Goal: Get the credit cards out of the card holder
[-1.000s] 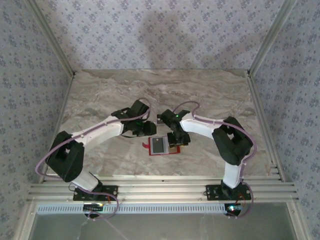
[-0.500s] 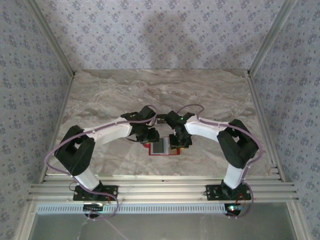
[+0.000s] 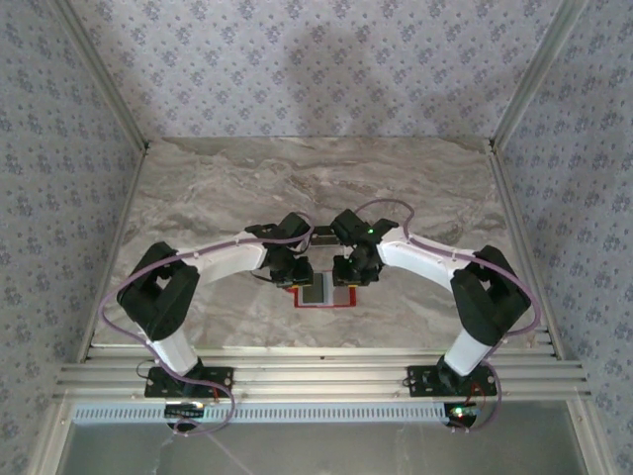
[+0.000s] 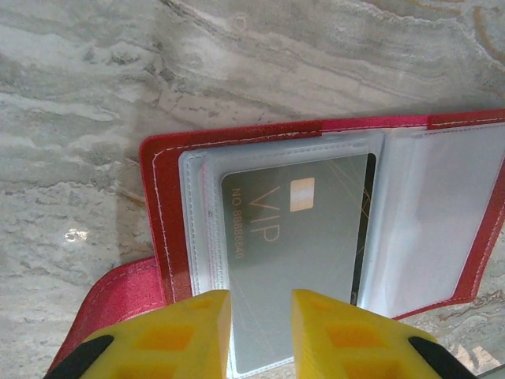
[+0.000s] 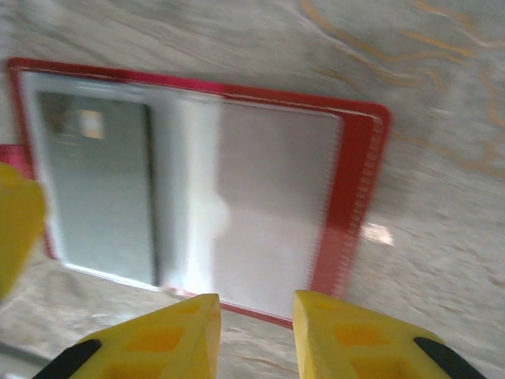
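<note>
Right, near side first: left claw (image 4: pixel 260 316) has its fingers a narrow gap apart, straddling the near edge of the credit cards (image 4: pixel 300 260), grey VIP one on top, in a clear pocket. Right claw (image 5: pixel 256 316) is also slightly apart, over the rim of the card holder (image 4: pixel 154 205). Holder lies open mid-surface (image 4: pixel 237 63).

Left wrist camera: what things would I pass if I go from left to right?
Table → left edge of the red wallet → VIP card → empty clear pocket.
</note>
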